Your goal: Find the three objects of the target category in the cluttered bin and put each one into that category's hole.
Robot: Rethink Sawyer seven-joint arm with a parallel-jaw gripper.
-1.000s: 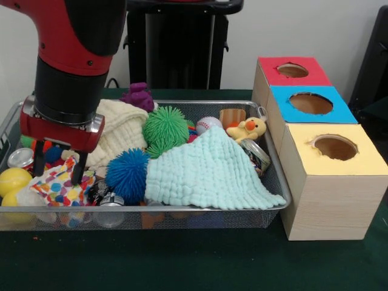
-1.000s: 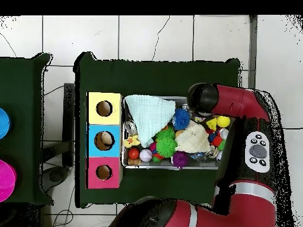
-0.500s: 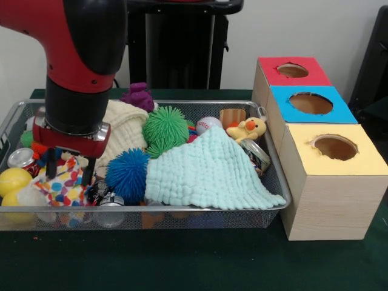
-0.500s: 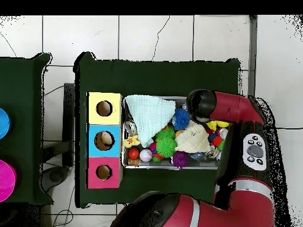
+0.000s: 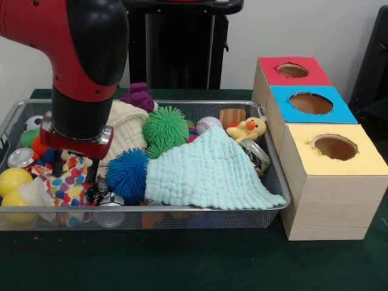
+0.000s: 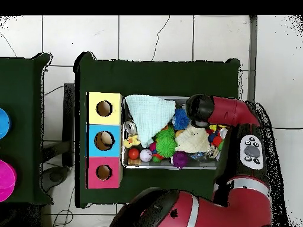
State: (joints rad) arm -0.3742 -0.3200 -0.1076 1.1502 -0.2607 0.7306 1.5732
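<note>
My gripper (image 5: 74, 171) hangs low in the left part of the wire bin (image 5: 182, 209). It is open, and its two dark fingers (image 5: 92, 171) stand on either side of a spotted multicoloured cloth (image 5: 68, 187) that rises between them. To its right lie a blue spiky ball (image 5: 127, 173) and a mint green cloth (image 5: 206, 170). Behind it is a cream cloth (image 5: 124, 130). Three boxes stand to the right of the bin, with a red hole (image 5: 293, 70), a blue hole (image 5: 310, 103) and a yellow hole (image 5: 334, 147). In the overhead view the arm's wrist (image 6: 200, 109) hides the gripper.
The bin also holds a green spiky ball (image 5: 165, 127), a purple toy (image 5: 138, 94), a baseball (image 5: 208, 124), a yellow duck (image 5: 248, 128), a wooden cup (image 5: 232, 116), yellow balls (image 5: 12, 180) and a can (image 5: 21, 157). The mint cloth (image 6: 151, 115) lies next to the yellow box (image 6: 104, 108).
The arm has moved right in the front view, further into the bin. The open fingers now straddle the spotted cloth, whose top has shifted with them.
</note>
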